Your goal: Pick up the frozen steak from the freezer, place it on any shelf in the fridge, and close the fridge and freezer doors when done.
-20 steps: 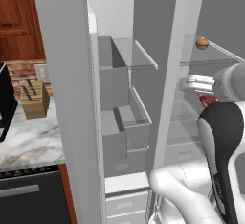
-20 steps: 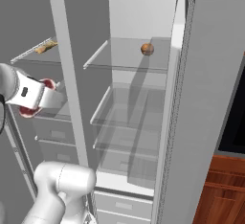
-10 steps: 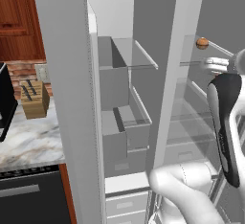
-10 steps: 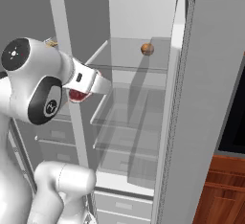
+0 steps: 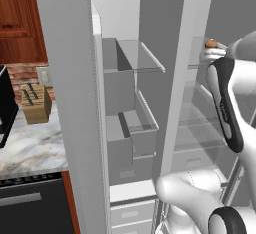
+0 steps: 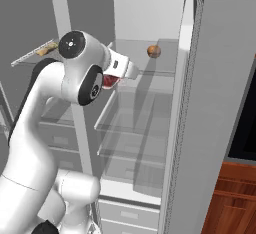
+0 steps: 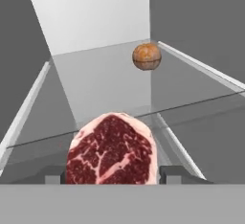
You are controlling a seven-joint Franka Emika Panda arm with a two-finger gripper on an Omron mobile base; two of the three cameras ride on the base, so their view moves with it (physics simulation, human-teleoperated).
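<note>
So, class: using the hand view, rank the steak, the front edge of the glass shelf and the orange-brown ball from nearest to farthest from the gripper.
1. Frozen steak: held in the gripper.
2. Shelf front edge: just beyond the steak.
3. Orange-brown ball: farther back on the shelf, towards the right.

Gripper (image 7: pixel 111 175) apparently clamps steak (image 7: pixel 111 150) before shelf (image 7: pixel 100 82), ball (image 7: pixel 146 56)

No readable txt, labels, brands or nos. on anything in view.

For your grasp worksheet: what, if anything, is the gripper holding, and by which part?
The gripper holds the frozen steak, clamped by its two opposite side edges, with one fingertip at each side of the slab's near end.
</note>
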